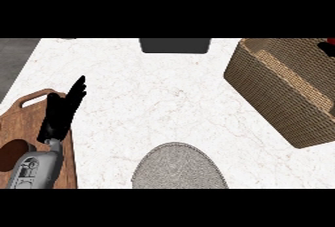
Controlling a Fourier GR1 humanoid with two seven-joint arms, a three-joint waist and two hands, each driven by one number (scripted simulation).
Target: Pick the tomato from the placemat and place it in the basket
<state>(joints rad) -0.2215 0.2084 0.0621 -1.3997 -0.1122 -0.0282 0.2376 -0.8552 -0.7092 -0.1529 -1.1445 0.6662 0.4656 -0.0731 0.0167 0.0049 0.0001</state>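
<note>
Tomato: a small red round bit (329,41) is peeking over the far right rim of the basket; mostly hidden.
Basket: the big brown woven basket (288,95) is sitting on the white marble worktop (163,102).
Placemat: the grey round woven placemat (178,166) is lying bare at the near edge.
Left hand: the black left hand (62,111) is resting over the brown wooden board (26,128), fingers straight and close together, holding nothing.

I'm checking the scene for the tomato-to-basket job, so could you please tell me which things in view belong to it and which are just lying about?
Belonging to the job:
- grey oval placemat, no tomato showing on it
- wicker basket, with something red at its far edge
- left hand, open, resting over the board

Just lying about:
- wooden cutting board
- dark object at the counter's far edge
</note>
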